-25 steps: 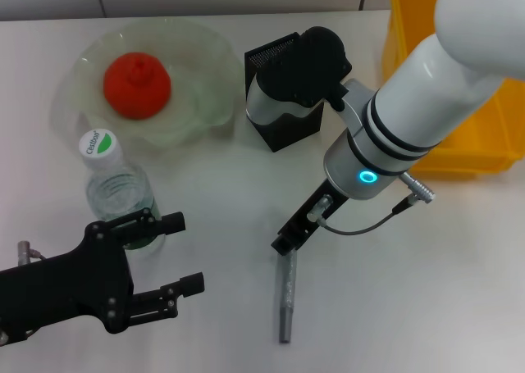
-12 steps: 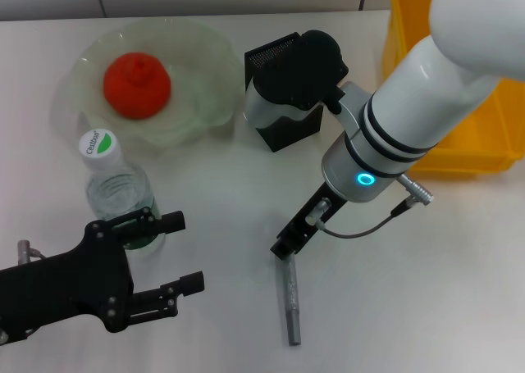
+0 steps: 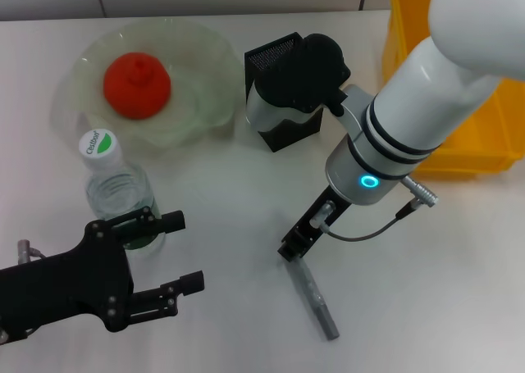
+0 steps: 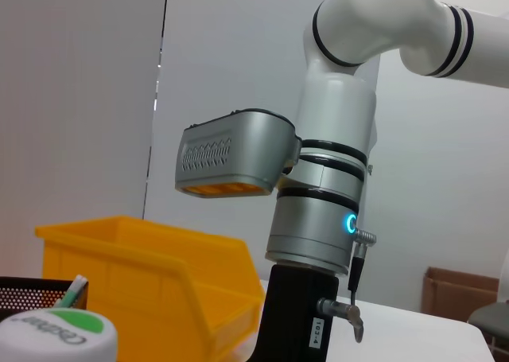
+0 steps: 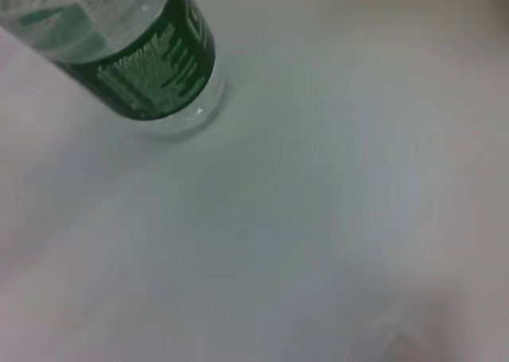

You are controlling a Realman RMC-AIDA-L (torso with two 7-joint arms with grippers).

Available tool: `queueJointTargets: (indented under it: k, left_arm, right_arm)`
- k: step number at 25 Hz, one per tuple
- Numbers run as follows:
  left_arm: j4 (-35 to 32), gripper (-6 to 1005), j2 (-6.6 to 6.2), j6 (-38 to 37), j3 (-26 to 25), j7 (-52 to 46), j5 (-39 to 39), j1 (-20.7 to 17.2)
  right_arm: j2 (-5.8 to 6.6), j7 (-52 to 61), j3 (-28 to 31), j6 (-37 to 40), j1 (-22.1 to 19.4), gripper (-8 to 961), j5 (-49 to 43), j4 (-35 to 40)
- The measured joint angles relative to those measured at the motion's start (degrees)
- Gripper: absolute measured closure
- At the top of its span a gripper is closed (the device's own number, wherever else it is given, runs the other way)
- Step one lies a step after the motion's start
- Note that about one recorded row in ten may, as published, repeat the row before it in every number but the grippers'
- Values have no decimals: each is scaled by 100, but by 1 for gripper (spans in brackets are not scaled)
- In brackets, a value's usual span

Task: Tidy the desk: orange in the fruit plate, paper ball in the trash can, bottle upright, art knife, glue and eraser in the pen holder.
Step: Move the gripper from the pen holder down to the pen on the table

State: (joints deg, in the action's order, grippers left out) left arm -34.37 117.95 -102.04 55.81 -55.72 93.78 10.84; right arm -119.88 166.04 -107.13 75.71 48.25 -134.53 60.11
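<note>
My right gripper [image 3: 295, 248] is shut on the upper end of the grey art knife [image 3: 315, 301], which slants down toward the table's front edge. The black mesh pen holder [image 3: 277, 57] stands behind it, partly hidden by my right arm. The clear bottle [image 3: 119, 188] with a white cap stands upright; it also shows in the right wrist view [image 5: 135, 52]. My left gripper [image 3: 179, 253] is open and empty just right of the bottle's base. The orange [image 3: 137, 84] lies in the pale green fruit plate [image 3: 205, 53]. Paper ball, glue and eraser are out of view.
A yellow bin [image 3: 484, 135] stands at the back right, behind my right arm. In the left wrist view the bottle cap [image 4: 56, 338], the pen holder [image 4: 32, 292] with a white-green item in it, and the yellow bin [image 4: 143, 274] show.
The art knife has swung about its upper end at my right gripper: its far end moved right, from straight down to slanting. The left arm has not moved.
</note>
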Motion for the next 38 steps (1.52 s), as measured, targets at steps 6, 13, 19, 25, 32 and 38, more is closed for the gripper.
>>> queueJointTargets:
  k: [6, 13, 19, 25, 32, 38]
  left_arm:
    - [-14, 234, 0, 0, 0, -6, 0, 13]
    - [-4, 234, 0, 0, -6, -8, 0, 29]
    - [0, 234, 0, 0, -9, -9, 0, 40]
    - [0, 234, 0, 0, -9, -9, 0, 41]
    - [0, 234, 0, 0, -8, -9, 0, 41]
    - [0, 234, 0, 0, -25, -9, 0, 41]
  right_arm:
    - [0, 52, 34, 132, 6, 693, -26, 0]
    - [0, 142, 1, 154, 17, 716, -163, 21]
    - [0, 145, 0, 164, 29, 736, -163, 0]
    - [0, 148, 0, 199, 64, 757, -135, -70]
    - [0, 127, 0, 225, 71, 772, -130, -79]
    - [0, 106, -1, 225, 71, 775, -135, -93]
